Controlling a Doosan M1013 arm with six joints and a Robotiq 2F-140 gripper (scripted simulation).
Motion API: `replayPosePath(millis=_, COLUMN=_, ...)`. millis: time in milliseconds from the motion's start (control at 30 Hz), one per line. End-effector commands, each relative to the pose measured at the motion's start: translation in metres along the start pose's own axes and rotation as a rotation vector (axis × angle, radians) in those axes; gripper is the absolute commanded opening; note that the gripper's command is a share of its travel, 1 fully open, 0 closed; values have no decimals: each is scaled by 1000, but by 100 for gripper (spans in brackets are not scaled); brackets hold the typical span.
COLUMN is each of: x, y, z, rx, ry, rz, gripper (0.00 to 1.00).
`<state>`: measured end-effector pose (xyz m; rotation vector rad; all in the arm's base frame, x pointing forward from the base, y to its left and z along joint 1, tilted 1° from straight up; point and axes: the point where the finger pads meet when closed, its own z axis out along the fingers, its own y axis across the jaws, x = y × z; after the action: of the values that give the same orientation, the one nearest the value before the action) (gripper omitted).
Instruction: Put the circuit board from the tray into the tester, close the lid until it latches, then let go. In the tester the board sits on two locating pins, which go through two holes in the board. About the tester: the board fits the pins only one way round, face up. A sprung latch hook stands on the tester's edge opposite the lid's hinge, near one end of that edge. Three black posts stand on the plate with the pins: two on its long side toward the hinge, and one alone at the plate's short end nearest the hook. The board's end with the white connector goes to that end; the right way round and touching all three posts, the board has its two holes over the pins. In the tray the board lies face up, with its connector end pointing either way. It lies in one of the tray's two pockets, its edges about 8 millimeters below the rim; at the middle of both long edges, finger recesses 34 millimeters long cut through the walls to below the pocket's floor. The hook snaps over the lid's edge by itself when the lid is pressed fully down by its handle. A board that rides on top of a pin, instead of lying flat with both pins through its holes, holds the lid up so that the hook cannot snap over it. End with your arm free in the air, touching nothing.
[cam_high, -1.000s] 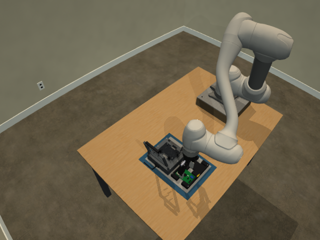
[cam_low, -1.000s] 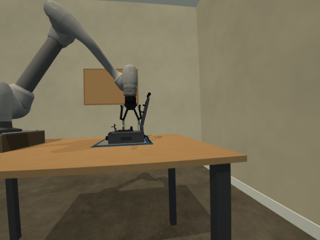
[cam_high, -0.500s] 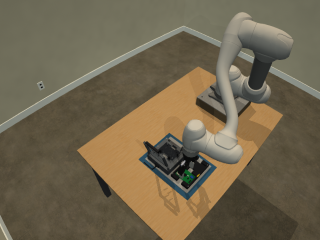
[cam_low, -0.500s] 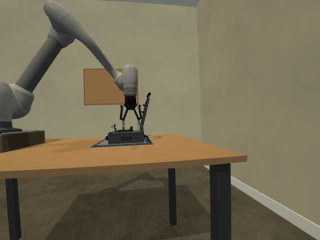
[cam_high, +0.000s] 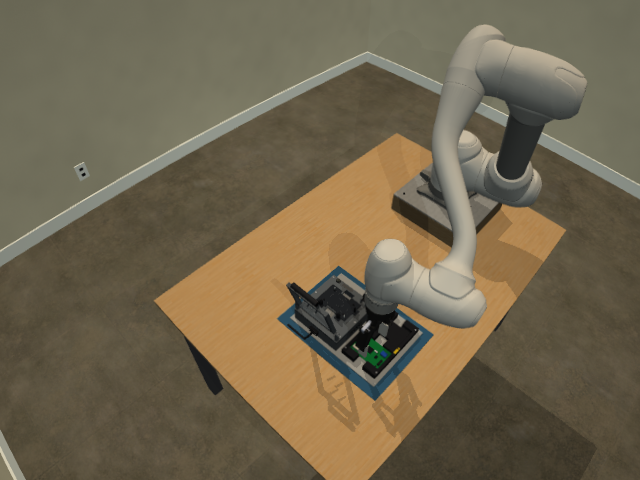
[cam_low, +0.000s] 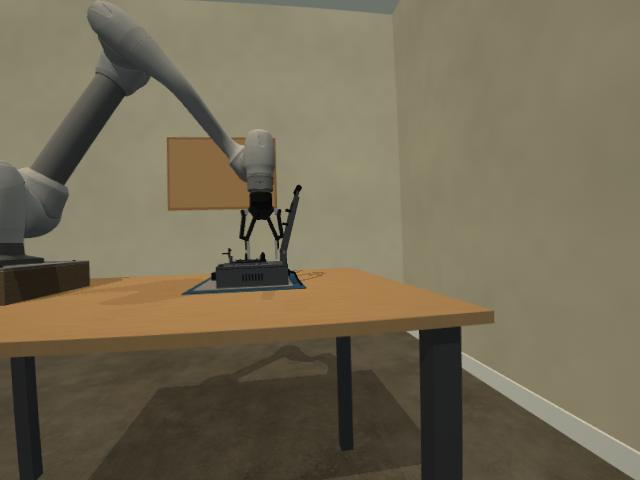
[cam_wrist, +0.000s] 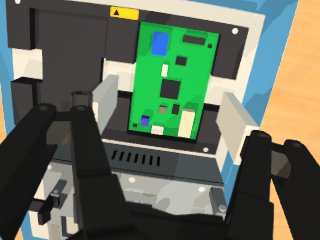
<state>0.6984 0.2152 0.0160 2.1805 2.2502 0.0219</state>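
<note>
The green circuit board (cam_high: 378, 357) (cam_wrist: 196, 75) lies face up in one pocket of the black tray (cam_wrist: 231, 55). Its white connector (cam_wrist: 186, 123) is at the end toward the tester. My gripper (cam_low: 262, 256) (cam_wrist: 169, 98) is open and empty, pointing down over the tray. Its pale finger pads stand apart on either side of the board's long edges, near the finger recesses; their exact height is unclear. The tester (cam_low: 227, 276) (cam_wrist: 192, 170) stands beside the tray with its lid (cam_high: 316, 310) (cam_low: 292, 219) raised. The latch hook (cam_low: 230, 254) (cam_wrist: 46, 209) stands opposite the hinge. The locating pins are not distinguishable.
The tray's other pocket (cam_wrist: 70, 50) is empty, with a yellow warning label (cam_wrist: 124, 13) at the tray's edge. Tray and tester stand on a blue-edged mat (cam_high: 376, 391). The raised lid stands close to the gripper's side in the exterior view. A black cable lies by the tester.
</note>
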Motion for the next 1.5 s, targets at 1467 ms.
replayPosePath(millis=1467, x=0, y=1, z=-9, rx=-2, ry=-4, rz=-2, gripper=58)
